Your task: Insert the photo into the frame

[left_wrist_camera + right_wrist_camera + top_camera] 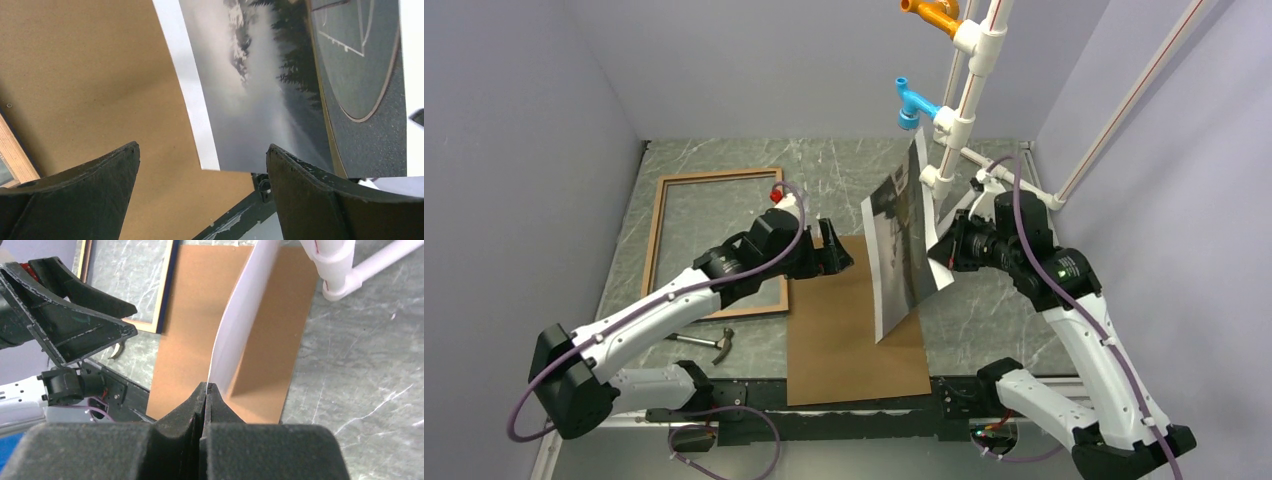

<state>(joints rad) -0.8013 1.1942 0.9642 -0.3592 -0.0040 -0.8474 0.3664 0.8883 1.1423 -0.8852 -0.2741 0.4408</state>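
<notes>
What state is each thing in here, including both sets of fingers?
photo, held upright on edge over the backing board, bowed
frame, flat on the table, brown face up, empty
backing board, flat on the table
hammer, lying on the table
left gripper, fingers wide open, holding nothing
right gripper, fingers shut on the photo

- left arm (pixel 654 310): stretched forward and inward from its base, elbow bent
- left gripper (pixel 837 250): jaws spread wide, fingers (pixel 90 175) gripping nothing (tips point toward the other gripper)
- right arm (pixel 1079 320): raised, forearm angled inward, wrist facing the left one
- right gripper (pixel 205 386): fingertips pressed together, photo (pixel 245 325) edge pinched right at the tips, sheet rising beyond them
</notes>
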